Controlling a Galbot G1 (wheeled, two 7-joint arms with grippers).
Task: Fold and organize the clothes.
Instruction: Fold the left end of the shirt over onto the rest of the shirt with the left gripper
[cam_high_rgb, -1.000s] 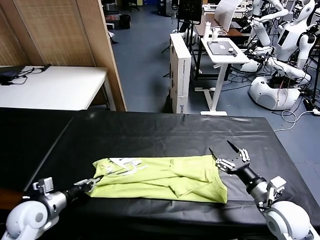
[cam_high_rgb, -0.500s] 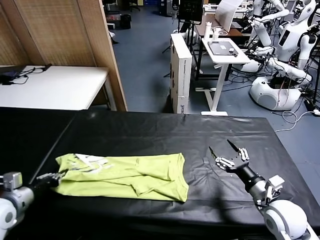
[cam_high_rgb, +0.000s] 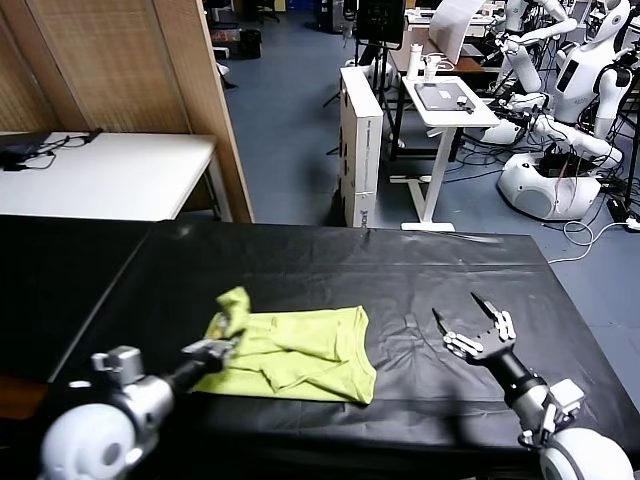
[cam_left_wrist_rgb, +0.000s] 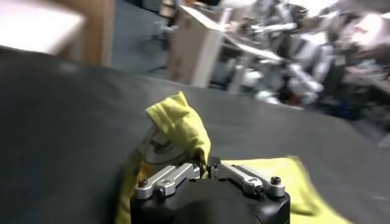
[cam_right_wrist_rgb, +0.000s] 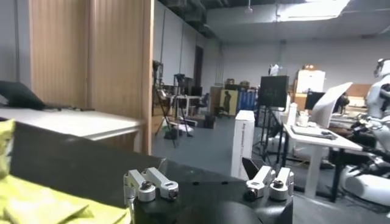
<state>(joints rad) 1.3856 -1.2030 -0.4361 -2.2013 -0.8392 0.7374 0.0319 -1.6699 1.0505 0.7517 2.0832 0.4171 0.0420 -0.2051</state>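
**Head view: T-shirt corner raised over a black table in a busy lab**

Head view shows little else on the table (cam_high_rgb: 330, 262), which wears a wrinkled black cover from edge to edge. Nothing lies between the 2 arms but the lime T-shirt (cam_high_rgb: 300, 352), bunched and partly folded left of centre on the near half. Its left corner stands lifted off the cover in a small peak.

The left end effector (cam_high_rgb: 214, 350) sits at that raised corner, fingers pinched together on the fabric. In the left wrist view the left end effector (cam_left_wrist_rgb: 206, 167) has yellow cloth rising straight out from between its closed fingers, with a bit of white print showing on the folds.

The right end effector (cam_high_rgb: 478, 324) hovers over bare cover to the right of the shirt, apart from it, fingers spread wide and holding nothing. The right wrist view shows the same gap between its fingers (cam_right_wrist_rgb: 141, 185), with a patch of shirt at the frame's edge.

Beyond the table's far edge:

- a white desk (cam_high_rgb: 110, 175) at the left, beside a wooden partition (cam_high_rgb: 170, 90)
- a tall white cardboard box (cam_high_rgb: 360, 145) standing on the blue-grey floor
- a small white stand table (cam_high_rgb: 450, 105)
- 2 white humanoid robots (cam_high_rgb: 560, 120) at the far right, with cables on the floor near them
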